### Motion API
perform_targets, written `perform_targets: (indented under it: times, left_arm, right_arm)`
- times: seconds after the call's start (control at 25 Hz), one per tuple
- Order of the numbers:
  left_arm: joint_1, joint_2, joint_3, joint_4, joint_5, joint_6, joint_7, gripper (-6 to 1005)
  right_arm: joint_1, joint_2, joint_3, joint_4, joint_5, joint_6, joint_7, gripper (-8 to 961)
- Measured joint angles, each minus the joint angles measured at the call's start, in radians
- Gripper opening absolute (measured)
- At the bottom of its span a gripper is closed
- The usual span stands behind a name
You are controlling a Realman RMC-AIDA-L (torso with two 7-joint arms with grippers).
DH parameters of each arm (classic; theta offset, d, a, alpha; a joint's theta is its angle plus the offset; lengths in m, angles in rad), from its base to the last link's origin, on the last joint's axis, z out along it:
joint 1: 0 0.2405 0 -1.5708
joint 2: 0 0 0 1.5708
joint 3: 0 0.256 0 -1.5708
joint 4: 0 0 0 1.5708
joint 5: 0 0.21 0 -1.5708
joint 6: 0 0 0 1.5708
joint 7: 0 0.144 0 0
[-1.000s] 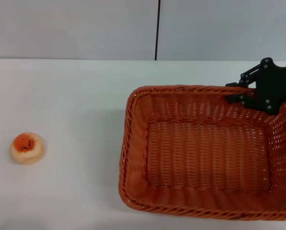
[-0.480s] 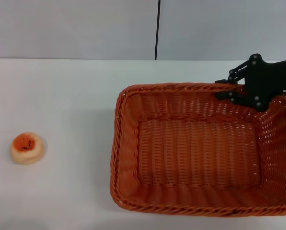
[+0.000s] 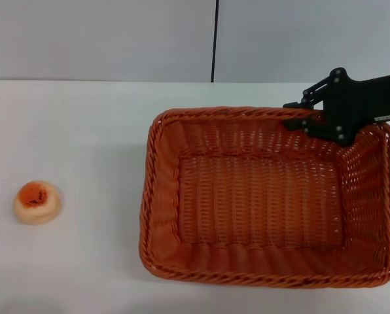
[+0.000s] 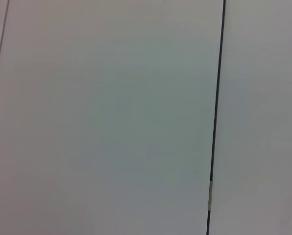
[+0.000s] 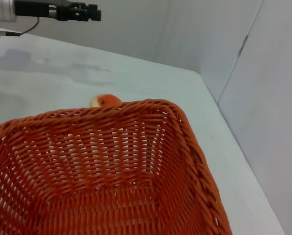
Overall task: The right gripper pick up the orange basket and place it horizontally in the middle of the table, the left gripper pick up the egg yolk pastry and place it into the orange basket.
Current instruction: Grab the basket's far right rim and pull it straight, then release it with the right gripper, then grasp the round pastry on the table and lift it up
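Observation:
The large orange basket (image 3: 161,196) lies on the white table (image 3: 84,131), right of centre, with its long side across the view. My right gripper (image 3: 298,114) comes in from the right and is shut on the basket's far rim near the right corner. The egg yolk pastry (image 3: 36,201) sits alone at the table's left side, well apart from the basket. In the right wrist view the pastry (image 5: 104,101) peeks over the basket's (image 5: 111,161) rim, and my left gripper (image 5: 82,11) hovers high above the table farther off.
A pale wall with a dark vertical seam (image 3: 214,39) stands behind the table. The left wrist view shows only that wall. Bare tabletop lies between the pastry and the basket.
My right gripper has dragged the basket leftward toward the table's middle. The pastry has not moved.

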Motion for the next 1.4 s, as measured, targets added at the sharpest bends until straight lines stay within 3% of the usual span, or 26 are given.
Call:
perform_targets:
  times: [0.28, 0.92, 1.16, 1.32, 1.4]
  left_arm:
    - [0.0, 0.001, 0.0, 0.001, 0.0, 0.0, 0.0, 784]
    - [-0.003, 0.002, 0.0, 0.002, 0.0, -0.002, 0.0, 782]
    - [-0.003, 0.0, 0.0, 0.0, 0.0, 0.0, 0.0, 781]
    - [-0.002, 0.002, 0.021, 0.002, 0.0, 0.005, -0.01, 781]
    - [-0.001, 0.004, 0.039, 0.006, 0.0, 0.008, -0.02, 781]
  right_arm:
    - [-0.013, 0.035, -0.01, -0.04, -0.012, 0.046, 0.009, 225]
    - [-0.023, 0.044, -0.001, -0.045, 0.003, 0.076, 0.002, 261]
    - [-0.037, 0.05, -0.001, -0.056, 0.026, 0.086, 0.0, 479]
    - [-0.087, 0.055, -0.002, -0.101, 0.151, 0.058, 0.005, 551]
    - [-0.166, 0.066, -0.001, -0.146, 0.345, 0.028, 0.005, 569]
